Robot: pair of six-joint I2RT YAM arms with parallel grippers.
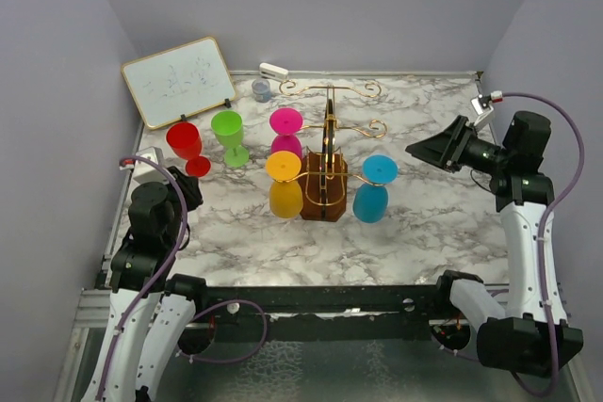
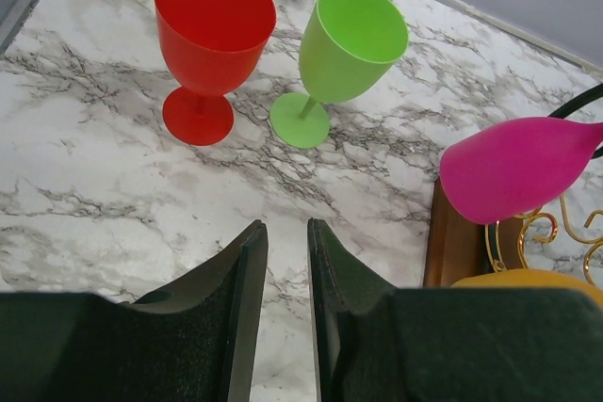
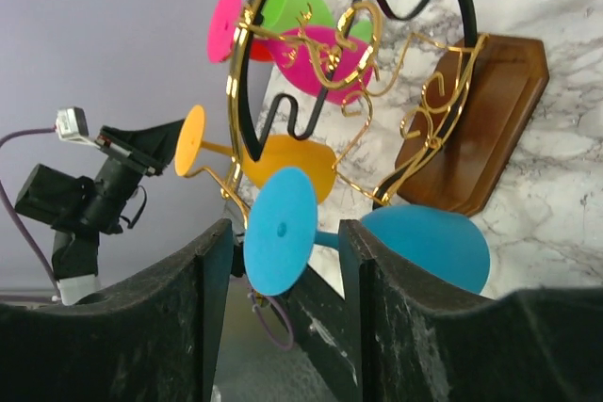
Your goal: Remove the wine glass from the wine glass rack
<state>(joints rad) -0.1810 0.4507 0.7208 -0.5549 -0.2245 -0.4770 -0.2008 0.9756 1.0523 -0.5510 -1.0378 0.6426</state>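
The wine glass rack (image 1: 328, 143) stands mid-table, gold wire on a brown wooden base (image 1: 325, 202). A blue wine glass (image 1: 375, 187) hangs upside down on its right side, a yellow one (image 1: 285, 183) on its left and a pink one (image 1: 285, 131) behind. My right gripper (image 1: 421, 150) is open and empty, a short way right of the blue glass. In the right wrist view the blue glass foot (image 3: 281, 231) shows beyond the open gripper (image 3: 283, 225). My left gripper (image 2: 286, 228) is empty with its jaws a narrow gap apart, over bare table left of the rack.
A red glass (image 1: 188, 148) and a green glass (image 1: 229, 136) stand upright on the table left of the rack. A whiteboard (image 1: 179, 80) leans at the back left. A small grey cup (image 1: 261, 90) and a white object (image 1: 273, 71) sit by the back wall.
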